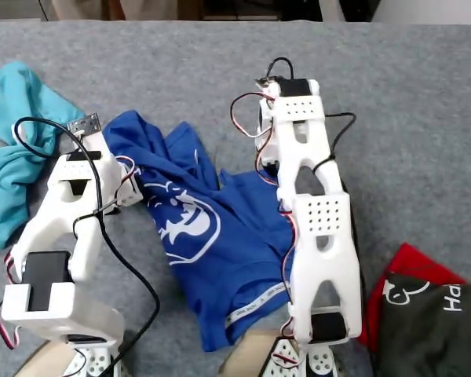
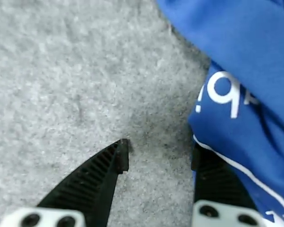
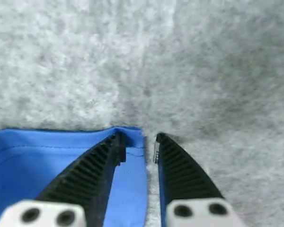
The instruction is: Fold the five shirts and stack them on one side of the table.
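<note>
Grey felt-topped table [image 1: 424, 94], both arms based at the near edge.

Blue shirt [image 1: 196, 236]: biggest item, mid-table between the two arms. It lies rumpled and unfolded with a white graphic face up. One part bunches up toward the far side, and the collar end sits at the near edge.

Right arm [image 1: 314, 212]: stretched out away from its base, over the blue shirt's right edge. Left arm [image 1: 63, 228]: angled out along the shirt's left edge, with a black cable looping over it.

Teal shirt [image 1: 16, 157]: crumpled heap at the far left of the table, just beside the left arm, and part of it runs under that arm.

Dark shirt [image 1: 424, 330]: near right corner, white print showing. It overlaps a red shirt [image 1: 412, 263] that pokes out on its far-left side. Both are well apart from the blue one. Can't tell if either is folded.

Left gripper [image 2: 160, 149]: released, jaws wide, low over the table. Bare felt shows in the gap. One finger [image 2: 104, 182] is over felt, and the other [image 2: 217, 182] is tucked right against the blue shirt's edge, where fabric with white lettering overlaps it.

Right gripper [image 3: 138, 138]: jaws narrowly apart, down at a corner of the blue shirt. One finger [image 3: 97, 172] sits over the fabric, and the other [image 3: 180, 172] is just off the hem over felt. The hem corner lies flat in the gap and doesn't look pinched.
</note>
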Controlling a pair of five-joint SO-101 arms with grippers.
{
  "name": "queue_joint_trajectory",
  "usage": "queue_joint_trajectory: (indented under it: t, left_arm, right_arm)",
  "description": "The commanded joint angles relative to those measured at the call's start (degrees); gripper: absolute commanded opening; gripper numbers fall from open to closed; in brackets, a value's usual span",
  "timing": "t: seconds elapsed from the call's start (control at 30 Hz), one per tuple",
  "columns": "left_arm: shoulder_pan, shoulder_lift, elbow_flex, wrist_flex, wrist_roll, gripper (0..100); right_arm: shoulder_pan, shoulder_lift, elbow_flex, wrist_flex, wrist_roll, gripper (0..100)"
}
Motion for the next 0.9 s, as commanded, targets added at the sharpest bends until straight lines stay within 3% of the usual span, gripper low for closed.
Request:
queue_joint_trajectory:
  t: [0.0,0.37,0.53,0.87]
  left_arm:
    - [-0.97,-0.4,-0.62,-0.62,0.18,22]
    - [-0.97,-0.4,-0.7,-0.62,0.18,22]
    - [-1.05,-0.4,-0.79,-0.62,0.18,22]
    - [-5.54,-0.4,-7.65,4.66,7.12,23]
  right_arm:
    - [-1.27,0.92,-0.31,1.23,0.0,1.8]
    - [5.05,-1.45,-2.86,1.32,-0.62,0.8]
    - [9.54,-5.05,-6.02,0.7,-7.74,0.8]
    - [32.13,-0.66,-13.93,-15.65,-20.84,0.8]
